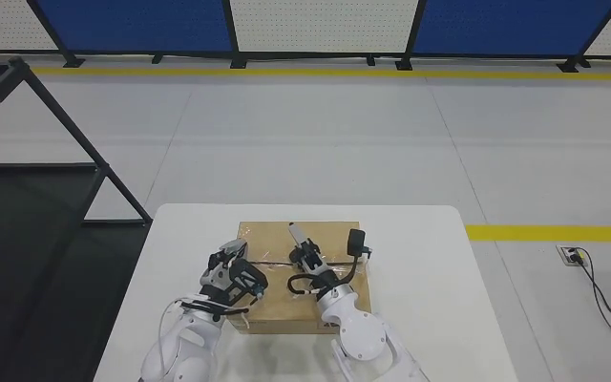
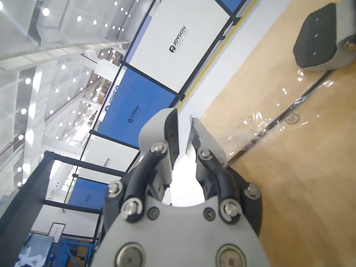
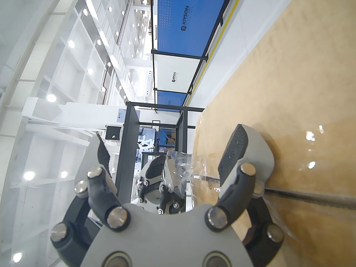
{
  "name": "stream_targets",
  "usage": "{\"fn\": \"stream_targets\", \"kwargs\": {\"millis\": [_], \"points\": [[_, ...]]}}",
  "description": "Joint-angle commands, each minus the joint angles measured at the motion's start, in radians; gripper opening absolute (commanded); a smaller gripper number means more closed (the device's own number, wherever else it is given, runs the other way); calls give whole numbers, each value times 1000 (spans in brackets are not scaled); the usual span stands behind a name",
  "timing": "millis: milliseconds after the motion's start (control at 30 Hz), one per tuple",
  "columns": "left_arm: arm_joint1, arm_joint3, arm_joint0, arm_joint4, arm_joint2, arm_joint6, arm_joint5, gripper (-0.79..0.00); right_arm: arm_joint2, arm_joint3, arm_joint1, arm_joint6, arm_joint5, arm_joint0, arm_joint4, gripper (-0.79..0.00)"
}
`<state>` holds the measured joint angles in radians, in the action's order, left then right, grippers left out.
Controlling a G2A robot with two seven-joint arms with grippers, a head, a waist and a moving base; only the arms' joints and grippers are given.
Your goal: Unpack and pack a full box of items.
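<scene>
A closed cardboard box (image 1: 272, 237) lies on the white table (image 1: 430, 286), its top seam (image 2: 303, 98) covered with clear tape (image 2: 278, 118). My left gripper (image 1: 242, 264) is at the box's left end, shut on a crumpled loose end of the clear tape (image 3: 176, 162); its fingers (image 2: 169, 137) are nearly together just off the box edge. My right gripper (image 1: 326, 241) stands wide open over the middle of the lid. One of its fingers (image 3: 233, 151) rests on the cardboard beside the seam (image 3: 306, 195), and its pad (image 2: 317, 40) faces away from the lid in the left wrist view.
White table surface runs free to the right of the box and along the left edge (image 1: 167, 248). A black metal frame (image 1: 67, 124) stands off the table's left side. Blue and white partition panels (image 1: 315, 24) line the far floor.
</scene>
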<state>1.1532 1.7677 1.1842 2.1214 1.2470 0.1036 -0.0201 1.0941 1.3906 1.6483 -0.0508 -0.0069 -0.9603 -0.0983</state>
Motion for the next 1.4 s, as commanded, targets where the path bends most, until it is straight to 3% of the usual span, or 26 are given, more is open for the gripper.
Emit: {"fn": "stream_targets", "kwargs": {"millis": [0,167,267,367,433,467,767,1367], "points": [[2,3,3,-32,9,-5,7,-671,1,0,0,-1,2,0,0,0],[5,3,11,-105,34,-21,24,-628,2,1,1,-1,7,0,-2,0],[7,0,17,-138,44,-32,32,-560,2,1,1,0,11,0,-4,0],[8,-1,23,-165,56,-47,39,-345,3,-1,2,3,13,1,-5,0],[9,0,28,-173,62,-50,33,-89,3,-3,3,3,15,2,-4,0],[10,1,30,-179,64,-52,31,-12,2,-4,3,3,17,2,-4,0],[17,11,43,-244,85,-83,15,0,1,-6,5,2,18,4,-6,0],[39,11,49,-342,119,-70,-109,0,0,-2,8,2,17,-4,-10,0]]}}
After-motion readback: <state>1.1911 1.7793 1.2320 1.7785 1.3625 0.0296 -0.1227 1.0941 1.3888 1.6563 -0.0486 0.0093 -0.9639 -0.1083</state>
